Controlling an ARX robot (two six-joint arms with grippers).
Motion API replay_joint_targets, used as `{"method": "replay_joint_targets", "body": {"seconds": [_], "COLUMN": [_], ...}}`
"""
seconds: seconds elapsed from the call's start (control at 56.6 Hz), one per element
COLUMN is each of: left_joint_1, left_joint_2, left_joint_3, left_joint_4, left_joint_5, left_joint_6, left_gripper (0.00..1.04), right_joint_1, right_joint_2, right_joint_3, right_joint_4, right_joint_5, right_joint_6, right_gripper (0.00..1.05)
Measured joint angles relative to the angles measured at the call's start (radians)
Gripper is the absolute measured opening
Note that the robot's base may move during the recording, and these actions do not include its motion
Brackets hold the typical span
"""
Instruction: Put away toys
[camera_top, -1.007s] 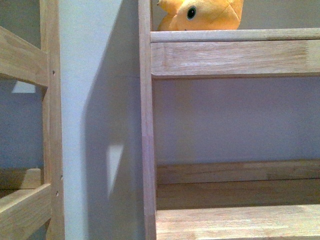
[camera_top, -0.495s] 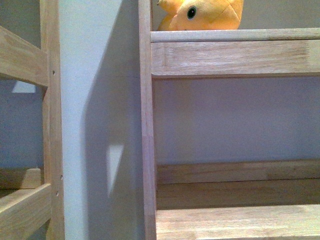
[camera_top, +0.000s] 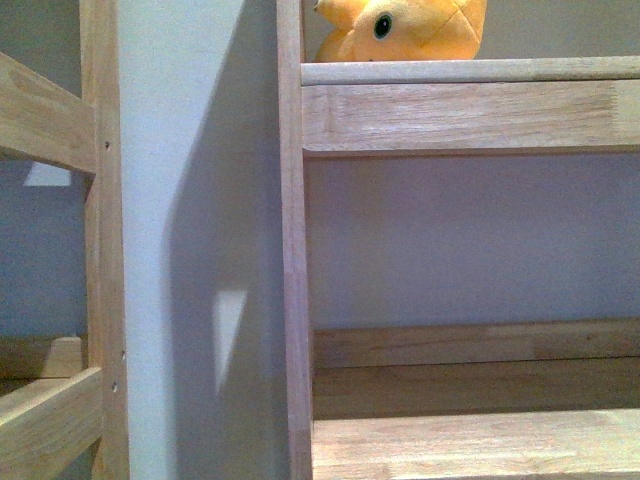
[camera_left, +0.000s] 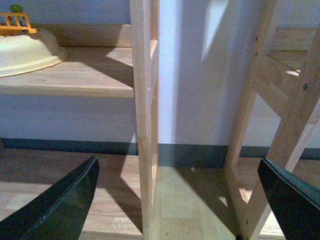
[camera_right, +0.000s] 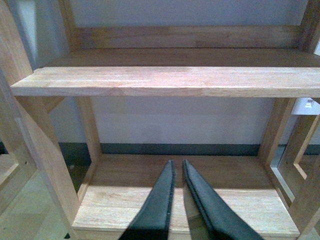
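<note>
A yellow-orange plush toy with a black glossy eye sits on the upper wooden shelf at the top of the front view; only its lower part shows. Neither gripper appears in the front view. My left gripper is open and empty, its dark fingers wide apart, facing a wooden shelf post and the floor. My right gripper is shut and empty, pointing at the bottom board of a wooden shelf unit. The toy is out of both wrist views.
Two wooden shelf units stand against a pale wall with a gap between them. A cream bowl and an orange rack sit on the shelf above the bottom board in the left wrist view. A bare middle shelf board spans the right wrist view.
</note>
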Motion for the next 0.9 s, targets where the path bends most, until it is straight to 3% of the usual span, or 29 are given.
{"method": "replay_joint_targets", "body": {"seconds": [0.548, 0.901], "left_joint_1": [0.0, 0.0], "left_joint_2": [0.0, 0.0], "left_joint_3": [0.0, 0.0], "left_joint_4": [0.0, 0.0], "left_joint_5": [0.0, 0.0], "left_joint_6": [0.0, 0.0], "left_gripper": [0.98, 0.98], "right_joint_1": [0.0, 0.0], "right_joint_2": [0.0, 0.0], "right_joint_3": [0.0, 0.0], "right_joint_4": [0.0, 0.0], "right_joint_5": [0.0, 0.0], "right_joint_6": [0.0, 0.0], "right_gripper": [0.99, 0.98]}}
